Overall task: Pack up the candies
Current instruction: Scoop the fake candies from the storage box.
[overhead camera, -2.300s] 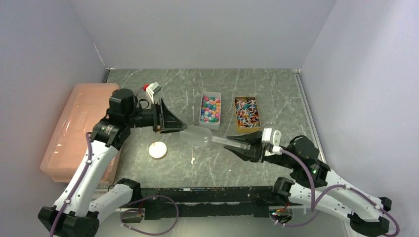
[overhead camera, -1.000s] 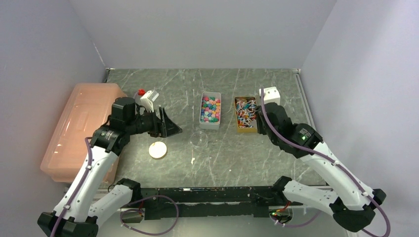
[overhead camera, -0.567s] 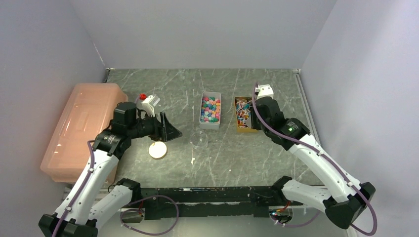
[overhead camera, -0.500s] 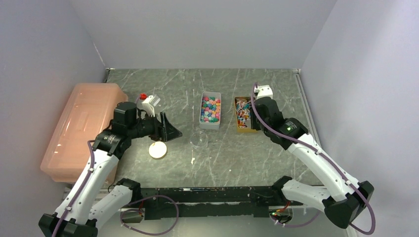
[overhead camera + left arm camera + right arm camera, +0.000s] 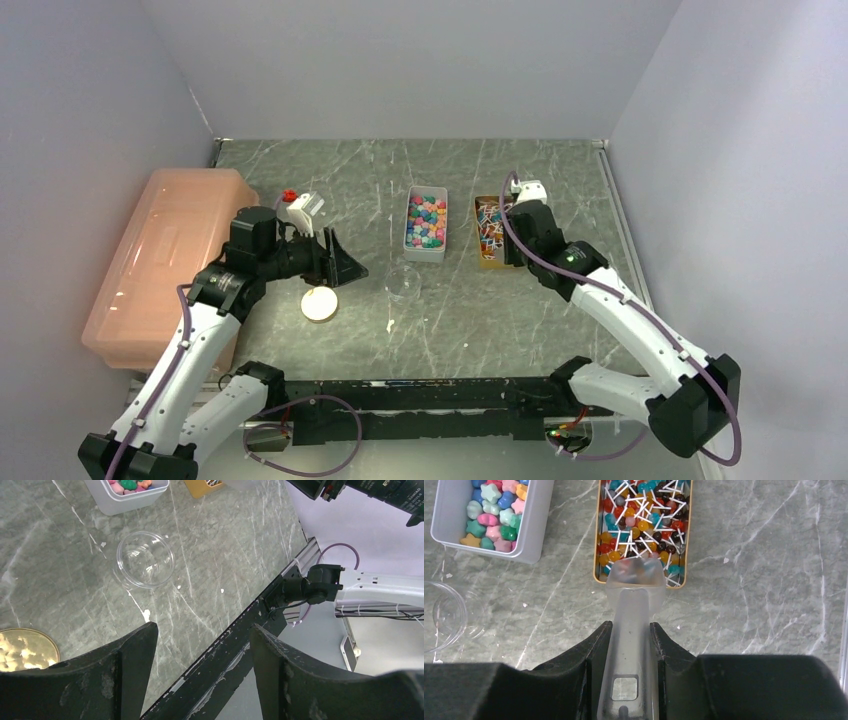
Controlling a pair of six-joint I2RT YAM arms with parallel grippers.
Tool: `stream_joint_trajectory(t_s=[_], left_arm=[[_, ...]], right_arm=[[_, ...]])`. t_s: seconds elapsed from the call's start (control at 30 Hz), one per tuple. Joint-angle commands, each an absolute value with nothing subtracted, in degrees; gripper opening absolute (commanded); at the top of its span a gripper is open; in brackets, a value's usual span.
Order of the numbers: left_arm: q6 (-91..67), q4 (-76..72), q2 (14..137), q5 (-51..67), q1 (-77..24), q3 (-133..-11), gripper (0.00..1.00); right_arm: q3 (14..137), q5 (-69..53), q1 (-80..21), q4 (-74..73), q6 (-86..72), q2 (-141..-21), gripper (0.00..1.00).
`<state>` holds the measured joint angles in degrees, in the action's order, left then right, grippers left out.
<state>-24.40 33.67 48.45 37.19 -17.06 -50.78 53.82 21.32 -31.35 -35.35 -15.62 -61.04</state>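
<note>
The candies (image 5: 426,222) fill a grey tray at mid-table; they also show in the right wrist view (image 5: 494,515). My right gripper (image 5: 630,626) is shut on the handle of a clear plastic scoop (image 5: 634,582). The scoop's bowl hovers over the near end of a gold tray of lollipops (image 5: 644,525), right of the candy tray. In the top view the right gripper (image 5: 512,243) sits over that gold tray (image 5: 497,232). A clear empty jar (image 5: 403,282) stands upright in front of the candy tray. My left gripper (image 5: 345,262) is open and empty, left of the jar (image 5: 145,559).
A round gold lid (image 5: 319,303) lies flat below the left gripper. A pink translucent storage box (image 5: 165,260) stands along the left edge. The black base rail (image 5: 260,615) runs along the near table edge. White crumbs dot the table near the jar.
The right arm has swung the scoop from the left gripper to over the gold lollipop tray. The left gripper has let go of the scoop's bowl and drawn back left.
</note>
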Motion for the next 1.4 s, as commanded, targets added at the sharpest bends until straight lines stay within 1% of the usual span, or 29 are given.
stream_joint_trajectory(t_s=[0.0,0.83,1.1,1.37], left_arm=[[-22.77,32.91,47.50,36.87,-17.05,-51.15,0.73],[-22.15,33.75,47.96,36.00,-17.05,-51.42,0.72],[-21.98,34.16,47.68,35.67,-17.08,-51.33,0.72],[-21.88,34.49,47.22,35.15,-17.05,-51.31,0.72]], right_arm=[[52.97,19.97,-30.66,-33.20,-15.91,-62.19,0.00],[44.19,21.79,-29.84,-23.02,-19.51,-70.40,0.00],[45.46,21.00,-28.10,-19.32,-18.81,-73.87,0.00],[48.14,20.94,-27.04,-17.34,-16.71,-74.35,0.00]])
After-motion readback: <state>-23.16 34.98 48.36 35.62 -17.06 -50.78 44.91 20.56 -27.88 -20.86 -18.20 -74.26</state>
